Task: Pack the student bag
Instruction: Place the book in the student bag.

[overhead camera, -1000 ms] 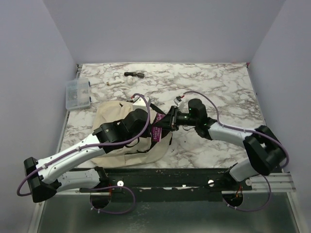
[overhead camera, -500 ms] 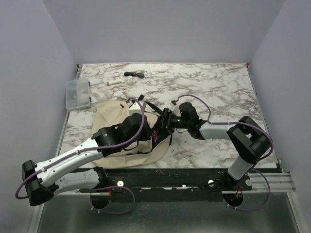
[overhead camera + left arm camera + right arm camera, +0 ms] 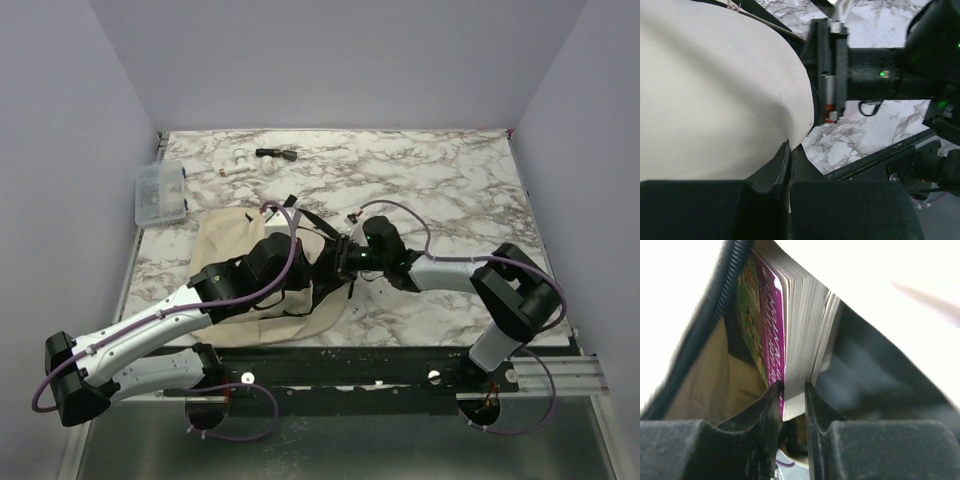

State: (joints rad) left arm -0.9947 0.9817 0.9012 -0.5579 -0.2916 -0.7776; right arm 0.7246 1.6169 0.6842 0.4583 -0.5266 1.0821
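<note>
two arms meet at the student bag [image 3: 228, 245], which lies on the marble desk [image 3: 450, 180] with its open mouth turned toward the right arm. the left gripper [image 3: 790, 152] is closed tight. its tips pinch the beige canvas at the rim of the bag's mouth, and the cloth arches up taut from them. at that same mouth the right gripper [image 3: 792, 386] is narrowed onto a book [image 3: 805, 310], clamping its lower corner with one finger on the magenta cover side and the other on the white page edges. the book stands just inside the bag, its cover beside the black zipper [image 3: 715, 315] that runs along the opening, with tan lining below and canvas draped over the top. beyond the bag's far left corner, apart from it, a clear plastic box [image 3: 160, 193] sits on the desk. farther past the bag lie a small black thing [image 3: 277, 153] and a small white one [image 3: 235, 170], too small to name.
</note>
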